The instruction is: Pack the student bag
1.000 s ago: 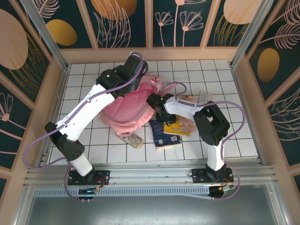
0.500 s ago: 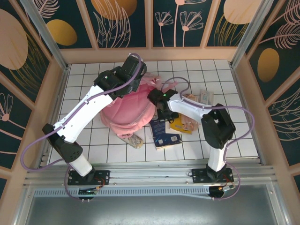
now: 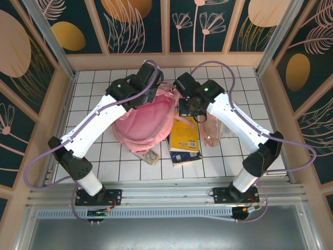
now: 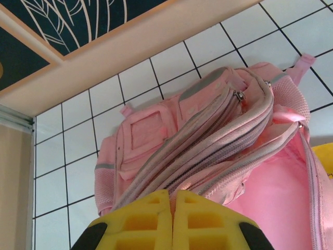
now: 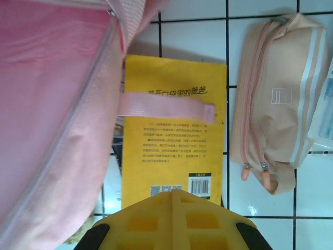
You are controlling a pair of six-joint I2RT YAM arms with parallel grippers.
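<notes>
White tiled floor [image 3: 93,88]; dark floral wall panels [image 3: 135,26], pale wood frames [image 3: 165,26]; near edge probably metal rail [image 3: 166,190].

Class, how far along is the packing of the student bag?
Done: the student bag lies unzipped, main pocket gaping. In hand: the student bag's edge, in the left gripper; right gripper is shut, no item in it. To do: the yellow book, the peach pencil pouch and a blue book lie on the tiles outside it.

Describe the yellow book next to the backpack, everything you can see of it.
The yellow book lies flat and closed, back cover up, with black print, a QR code and a barcode. A pink strap of the student bag lies across it, and the bag overlaps one long edge. It rests partly on a blue book.
</notes>
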